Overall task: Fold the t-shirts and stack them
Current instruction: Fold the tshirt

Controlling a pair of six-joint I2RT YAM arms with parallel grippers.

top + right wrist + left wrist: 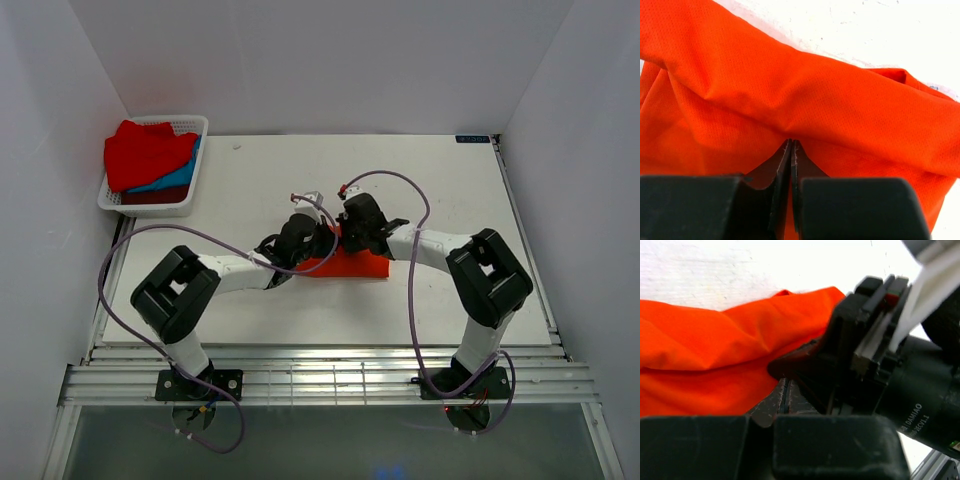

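Note:
The bright orange-red t-shirt (350, 264) lies bunched into a partly folded strip at the table's middle. Both grippers meet at its far edge, almost touching each other. My left gripper (318, 240) has its jaws shut, with the tips (784, 382) pressed into the shirt's shadowed edge (715, 360). My right gripper (347, 240) is shut on a pinch of the shirt (805, 95), and cloth shows between its fingers (791, 145). Red (145, 150), blue (172, 180) and dark maroon (155, 197) shirts lie piled in the basket.
The white lattice basket (190, 125) stands at the table's far left corner. The right gripper's black body (875, 355) fills the right side of the left wrist view. White walls close in the table on three sides.

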